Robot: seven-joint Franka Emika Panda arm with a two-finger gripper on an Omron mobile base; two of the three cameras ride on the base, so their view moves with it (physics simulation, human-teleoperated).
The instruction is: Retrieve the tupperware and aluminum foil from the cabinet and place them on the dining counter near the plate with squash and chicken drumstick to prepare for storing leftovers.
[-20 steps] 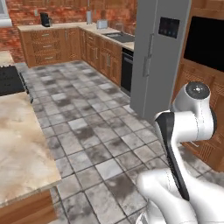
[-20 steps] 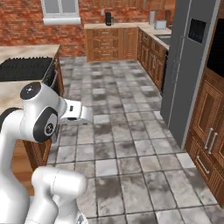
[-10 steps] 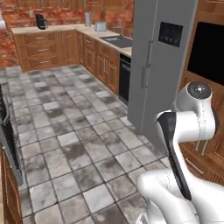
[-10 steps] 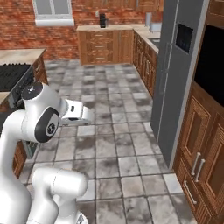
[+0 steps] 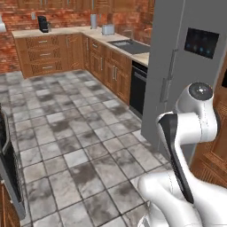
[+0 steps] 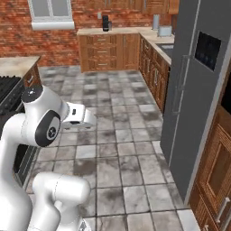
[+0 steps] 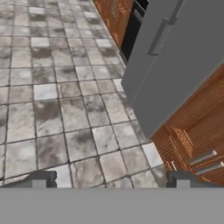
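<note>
My gripper (image 7: pixel 111 180) is open, its two dark fingertips (image 7: pixel 41 179) far apart with nothing between them. It hangs over the grey tiled floor (image 7: pixel 65 109) and faces the foot of the grey fridge (image 7: pixel 175 57). In the right base view the white hand (image 6: pixel 80 119) juts out from the arm at mid-left. A corner of the dining counter (image 6: pixel 16 65) with its black cooktop (image 6: pixel 9 92) lies at the left edge. Brown wall cabinets (image 5: pixel 88 4) run along the top over the far counter. The tupperware, the aluminum foil and the plate are out of view.
The tall fridge (image 5: pixel 177 66) stands close on the right, with a wooden cabinet front (image 6: pixel 216 171) beside it. A black appliance (image 5: pixel 138 88) sits under the sink counter (image 5: pixel 128 46). A silver toaster (image 5: pixel 107 29) and a black coffee machine (image 5: pixel 43 23) stand on the far counter.
The whole picture has shifted: the base has moved, so the island has slid off to the left and the fridge looms nearer. The gripper stays open.
</note>
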